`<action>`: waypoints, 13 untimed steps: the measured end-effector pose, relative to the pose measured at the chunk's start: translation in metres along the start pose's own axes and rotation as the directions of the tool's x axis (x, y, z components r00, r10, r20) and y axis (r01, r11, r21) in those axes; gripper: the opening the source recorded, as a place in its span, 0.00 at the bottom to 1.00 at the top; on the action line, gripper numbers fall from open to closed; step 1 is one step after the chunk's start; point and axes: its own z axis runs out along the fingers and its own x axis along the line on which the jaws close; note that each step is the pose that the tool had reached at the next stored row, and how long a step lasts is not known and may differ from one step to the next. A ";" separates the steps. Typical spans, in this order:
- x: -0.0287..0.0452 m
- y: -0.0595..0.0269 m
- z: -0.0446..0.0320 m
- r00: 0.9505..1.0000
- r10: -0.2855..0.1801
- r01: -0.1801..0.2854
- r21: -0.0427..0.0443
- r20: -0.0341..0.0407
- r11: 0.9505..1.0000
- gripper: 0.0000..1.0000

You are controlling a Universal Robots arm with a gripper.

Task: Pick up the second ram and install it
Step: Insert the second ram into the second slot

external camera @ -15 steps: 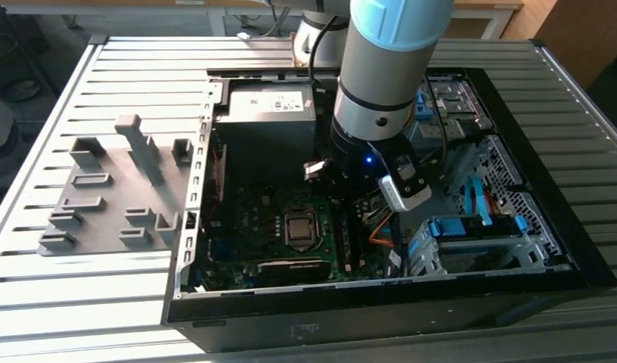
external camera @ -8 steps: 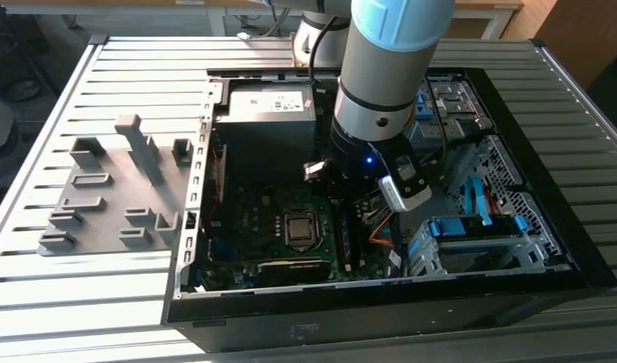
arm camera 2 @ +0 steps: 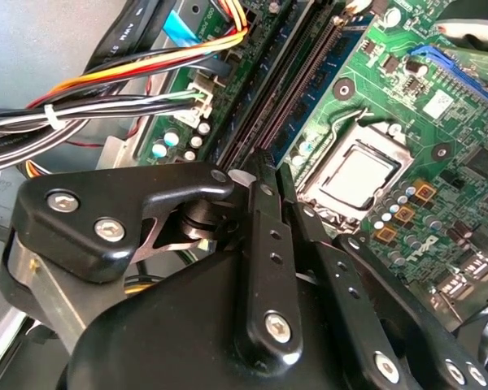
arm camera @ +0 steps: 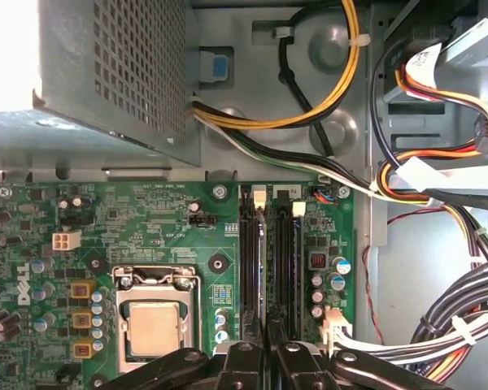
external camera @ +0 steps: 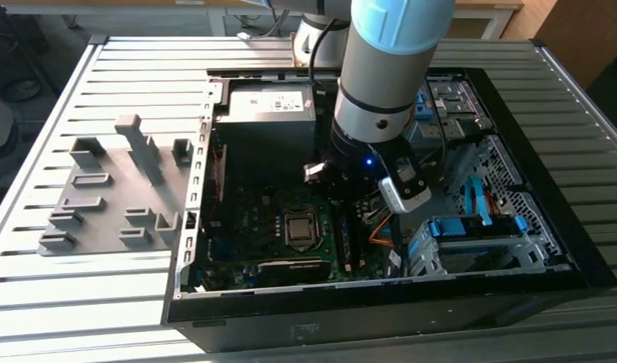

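One arm point(external camera: 389, 76) reaches into the open case point(external camera: 550, 249), above the board point(arm camera: 146, 236); its gripper point(arm camera: 267, 351) sits over the slots point(arm camera: 272, 260). Fingers point(arm camera 2: 264, 244) look pressed nearly together, pinching the ram's point(arm camera: 267, 333) thin edge between them; it stands at the slots.

We record one arm point(external camera: 389, 68), grey tube with a pale blue joint cover, coming down steeply from the upper edge of the exterior view to a black wrist carrying a small blue light. Below it we list the hand point(arm camera 2: 264, 175), black, built of bolted link bars, its two fingers point(arm camera 2: 260, 203) drawn close together and near-parallel in the second wrist view. In the first wrist view we note the same fingertips point(arm camera: 246, 357) side by side with a slim gap between.
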 end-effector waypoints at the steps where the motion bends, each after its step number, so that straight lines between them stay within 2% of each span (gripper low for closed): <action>1: 0.0000 0.0000 0.0003 1.000 0.000 0.000 0.000 0.000 1.000 0.14; 7: -0.0001 0.0000 0.0026 1.000 0.000 0.000 0.001 0.000 1.000 0.14; 13: -0.0001 0.0000 0.0026 1.000 0.000 0.000 0.006 -0.001 1.000 0.14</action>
